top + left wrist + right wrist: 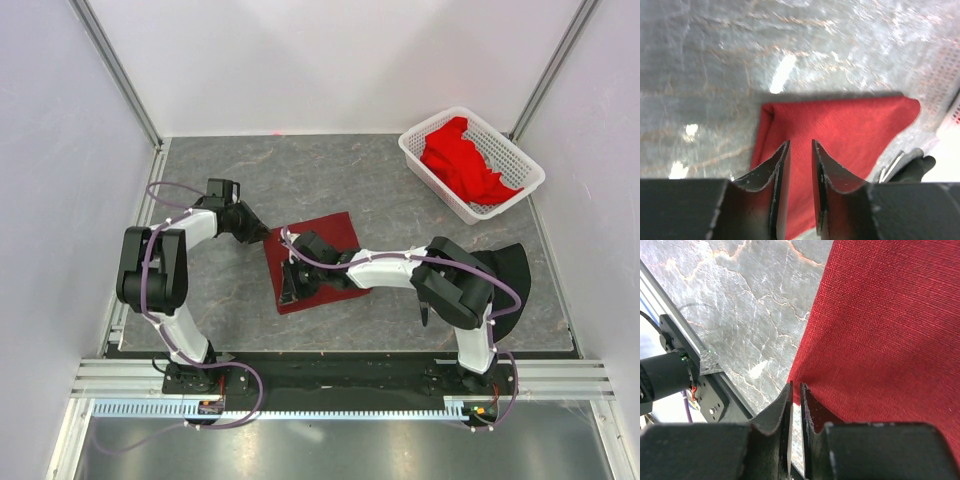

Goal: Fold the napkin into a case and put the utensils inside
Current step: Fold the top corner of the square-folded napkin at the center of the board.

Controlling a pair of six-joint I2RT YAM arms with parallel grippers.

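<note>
- Grey marbled table (400, 190), white walls on three sides, arm bases at your near edge.
- Nearest in: the right gripper (795, 386) is down at the near-left edge of the napkin (325, 228). Its jaws are all but together and the hem runs straight into the tips. You seem to have it nipped, though the bite looks thin.
- The napkin: dark red, lying flat mid-table, partly under the right forearm.
- A little farther: the left gripper (800, 142) hangs over the far-left corner with its fingers parted. Flat cloth shows through the gap, and nothing is in it.
- Far right: a white basket (430, 180) of brighter red cloths (465, 160), well apart from the work.
- Handling, as a judgement: the cloth looks light and limp, with a slightly grippy weave. Expect it to sag and drag rather than hold a crease. Take it at the hem or corners, one gripper at each end of an edge, and carry it low so the fold lands square.
- Views: only the left wrist shows one short side doubled over on itself. Only the right wrist shows the hem meeting the fingertips. Only the top view shows where both arms stand and the whole basket.
- As for the utensils, you can't pick them out for certain. The left wrist catches a silver glint beside a black shape at its right edge, too small to call.
</note>
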